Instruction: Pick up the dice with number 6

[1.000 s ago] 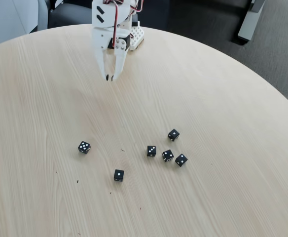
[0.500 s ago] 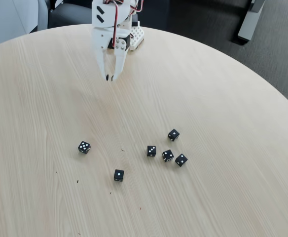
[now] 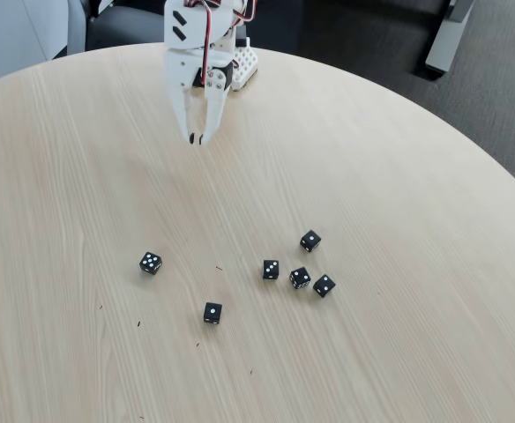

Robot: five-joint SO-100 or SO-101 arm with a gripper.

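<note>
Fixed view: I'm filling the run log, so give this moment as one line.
end effector slightly open, empty, above table | six-pip die untouched among six black dice | phase: pre-approach

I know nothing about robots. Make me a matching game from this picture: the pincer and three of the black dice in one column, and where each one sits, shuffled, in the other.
Things:
1. pincer
2. three-pip die
3. one-pip die
4. six-pip die

Places in the fixed view:
a. lowest die in the picture
b. inside the right-hand cluster of dice
c. near the far edge of the table, apart from every die
d. leftmost die

Pairs: 1-c, 2-b, 3-a, 4-d
</note>
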